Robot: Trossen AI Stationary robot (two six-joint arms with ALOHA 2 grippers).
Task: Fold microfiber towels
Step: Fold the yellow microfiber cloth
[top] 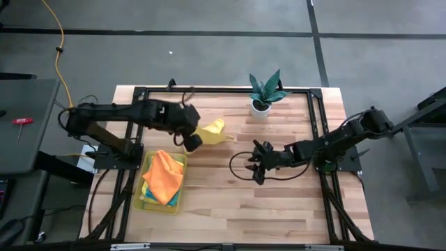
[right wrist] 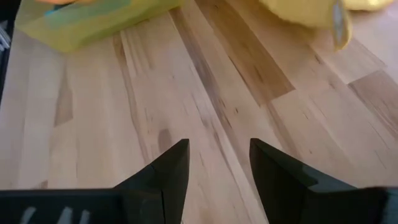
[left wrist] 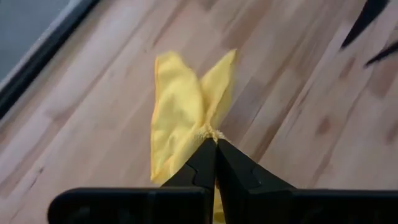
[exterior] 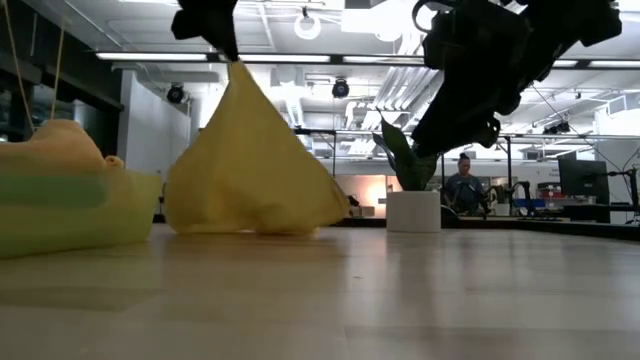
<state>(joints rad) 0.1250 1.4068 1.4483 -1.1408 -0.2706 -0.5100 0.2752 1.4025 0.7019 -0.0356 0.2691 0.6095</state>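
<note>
While pinched, yellow towel (left wrist: 180, 118) in left hand (left wrist: 216, 144) (low view: hem on table (exterior: 400, 300))

Robotics lab; open hall with exposed ceiling ducts (exterior: 300, 90), strip lights; seated person (exterior: 463, 185) among monitors (exterior: 583, 178)

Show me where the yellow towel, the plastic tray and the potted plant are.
yellow towel (exterior: 250, 170): low view, middle of the hanging cloth.
plastic tray (top: 144, 183): high view, its left rim.
potted plant (top: 260, 107): high view, the white pot.
</note>
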